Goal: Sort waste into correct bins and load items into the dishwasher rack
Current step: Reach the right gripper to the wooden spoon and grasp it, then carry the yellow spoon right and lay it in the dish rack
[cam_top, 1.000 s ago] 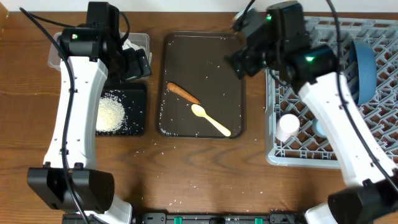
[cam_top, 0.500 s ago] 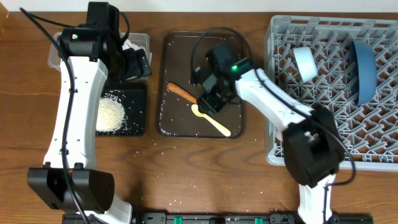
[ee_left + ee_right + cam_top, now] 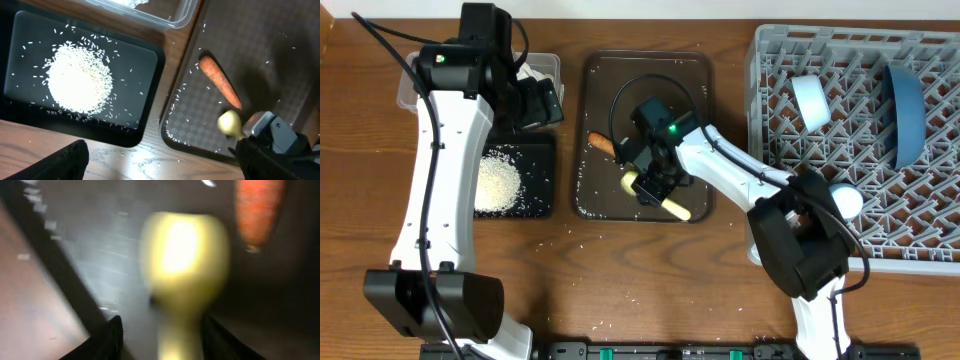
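The pale yellow spoon lies on the dark brown tray beside the orange carrot stick. My right gripper is low over the spoon. In the right wrist view it is open, its fingers on either side of the blurred spoon's handle, with the carrot stick just beyond. My left gripper hovers open and empty between the clear tub and the black tray, which holds a rice pile.
The grey rack at the right holds the dark blue plate on edge and two pale cups. Loose rice grains lie on the wooden table. Tissues sit in the clear tub.
My right arm has swung from over the rack to the brown tray and come down over the spoon. The left arm has not moved.
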Robot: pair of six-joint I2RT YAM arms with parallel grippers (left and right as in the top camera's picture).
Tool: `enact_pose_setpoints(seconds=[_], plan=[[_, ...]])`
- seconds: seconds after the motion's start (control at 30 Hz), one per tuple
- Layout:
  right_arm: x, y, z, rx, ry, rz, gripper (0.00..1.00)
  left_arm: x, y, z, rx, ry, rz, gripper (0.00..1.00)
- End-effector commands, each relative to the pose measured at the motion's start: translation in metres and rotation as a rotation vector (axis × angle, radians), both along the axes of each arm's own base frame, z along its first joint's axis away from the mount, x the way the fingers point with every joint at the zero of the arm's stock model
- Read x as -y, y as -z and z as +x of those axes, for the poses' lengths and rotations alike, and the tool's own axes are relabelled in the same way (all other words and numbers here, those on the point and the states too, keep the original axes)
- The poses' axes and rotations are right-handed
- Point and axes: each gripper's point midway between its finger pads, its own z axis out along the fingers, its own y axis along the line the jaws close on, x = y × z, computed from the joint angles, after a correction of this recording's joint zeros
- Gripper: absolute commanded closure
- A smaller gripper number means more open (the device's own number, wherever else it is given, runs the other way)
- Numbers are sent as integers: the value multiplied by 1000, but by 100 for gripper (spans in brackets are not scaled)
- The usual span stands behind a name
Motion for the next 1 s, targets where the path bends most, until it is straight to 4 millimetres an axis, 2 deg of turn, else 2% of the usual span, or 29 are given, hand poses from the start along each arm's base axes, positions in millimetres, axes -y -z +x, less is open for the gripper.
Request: enact_pose_setpoints(seconds=[0.0, 0.2, 0.27, 0.4, 0.53, 0.77, 0.87, 0.97], plan=[[18, 18, -4, 12, 24, -106, 52, -4, -1, 0, 2, -7, 15, 4], [14, 16, 1, 25, 30, -93, 52, -4, -1, 0, 2, -7, 15, 4], [15, 16, 0, 22, 30, -94, 55, -4, -1, 0, 3, -7, 15, 4], [8, 15, -5, -5, 24, -56, 73, -4, -1, 0, 2, -7, 15, 3], [4, 13, -11, -40, 38, -32, 99, -4, -1, 0, 2, -7, 15, 4], [9, 10, -7, -60, 89, -28, 99, -4, -1, 0, 2, -7, 15, 4], [9, -5, -3, -58, 99, -17, 99, -4, -1, 0, 2, -7, 15, 4], [8, -34, 6, -34, 120, 17, 99, -4, -1, 0, 2, -7, 15, 4]])
